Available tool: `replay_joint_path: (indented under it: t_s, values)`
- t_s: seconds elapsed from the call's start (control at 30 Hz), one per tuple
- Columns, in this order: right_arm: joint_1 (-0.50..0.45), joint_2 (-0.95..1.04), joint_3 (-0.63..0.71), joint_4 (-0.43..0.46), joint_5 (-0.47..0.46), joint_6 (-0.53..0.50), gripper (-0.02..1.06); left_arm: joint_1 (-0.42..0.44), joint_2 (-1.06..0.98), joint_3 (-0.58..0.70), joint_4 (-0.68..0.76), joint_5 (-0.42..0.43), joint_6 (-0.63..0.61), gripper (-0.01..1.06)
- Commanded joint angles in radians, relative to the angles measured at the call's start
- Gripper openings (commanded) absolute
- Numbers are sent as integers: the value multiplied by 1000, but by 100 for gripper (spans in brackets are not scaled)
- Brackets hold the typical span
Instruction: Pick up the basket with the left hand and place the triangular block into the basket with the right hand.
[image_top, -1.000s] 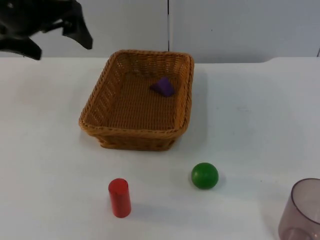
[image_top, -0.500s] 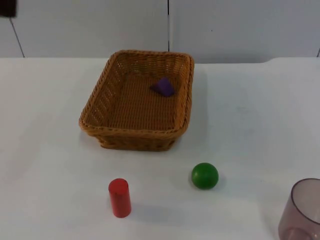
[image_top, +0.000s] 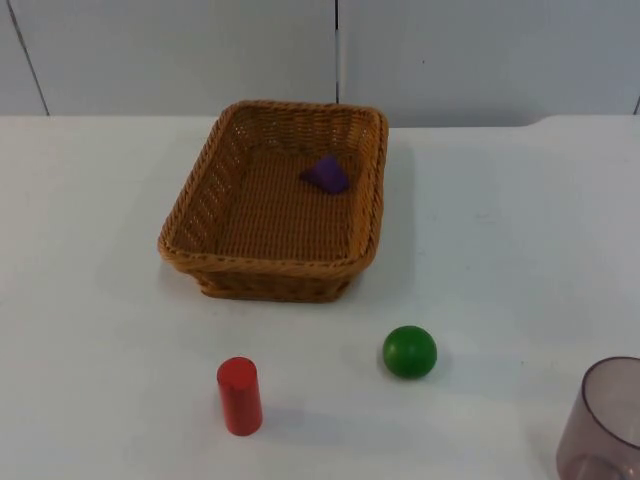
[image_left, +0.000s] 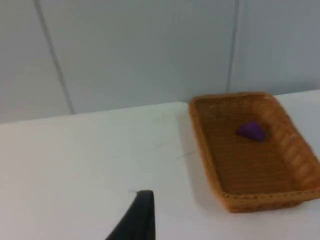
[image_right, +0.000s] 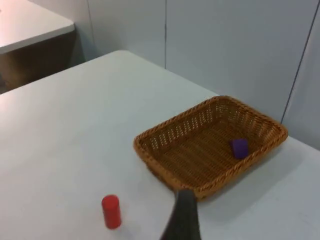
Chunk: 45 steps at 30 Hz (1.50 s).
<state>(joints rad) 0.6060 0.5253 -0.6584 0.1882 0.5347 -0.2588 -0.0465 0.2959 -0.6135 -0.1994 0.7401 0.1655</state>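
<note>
Basket (image_top: 272, 205) sits on the table with the block (image_top: 325, 173) inside — left arm has gone away, job looks done. Grippers' state — can't tell.

No text, label, number or sign can be read on anything here.

Open table (image_top: 500, 220) surrounds the basket (image_top: 275, 262) on every side but the back. Toward the near edge stand a red cylinder (image_top: 239, 396), a green ball (image_top: 409, 351) and what looks like a translucent cup (image_top: 605, 420), well apart.
</note>
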Motion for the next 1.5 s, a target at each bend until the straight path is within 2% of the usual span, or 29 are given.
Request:
replay_joint_path:
  t_s: [0.0, 0.03, 0.17, 0.2, 0.3, 0.4, 0.43, 0.5, 0.6, 0.67, 0.9, 1.3, 1.37, 1.47]
  values:
    - [-4, -114, 13, 1, 101, 8, 65, -6, -99, 42, 122, 69, -127, 105]
    - [-4, -114, 13, 1, 101, 8, 65, -6, -99, 42, 122, 69, -127, 105]
    - [-4, -263, 13, -4, 231, 42, 65, -6, -209, 63, 191, 170, -159, 105]
    - [-4, -263, 13, -4, 231, 42, 65, -6, -209, 63, 191, 170, -159, 105]
    - [-4, -366, 13, -4, 319, 44, 65, -6, -278, 63, 208, 235, -204, 105]
    - [-4, -459, 13, -29, 412, 89, 65, -6, -296, 63, 210, 294, -204, 105]
    - [-4, -459, 13, -29, 412, 89, 65, -6, -296, 63, 210, 294, -204, 105]
    - [-4, -512, 13, -65, 482, 130, 65, -6, -296, 65, 219, 330, -204, 105]
    - [-4, -525, 17, -104, 580, 184, 65, -6, -296, 102, 236, 334, -204, 105]
    - [-2, -525, 20, -108, 607, 192, 65, -6, -296, 118, 242, 334, -206, 105]
    - [-3, -525, 140, -134, 540, 238, 65, -6, -296, 120, 242, 336, -206, 105]
    - [-3, -525, 144, -136, 543, 239, 65, -6, -296, 119, 242, 336, -200, 105]
    - [-3, -525, 144, -136, 543, 239, 67, -6, -296, 119, 242, 336, -200, 105]
    - [-3, -525, 144, -136, 543, 239, 87, -6, -296, 119, 242, 336, -200, 105]
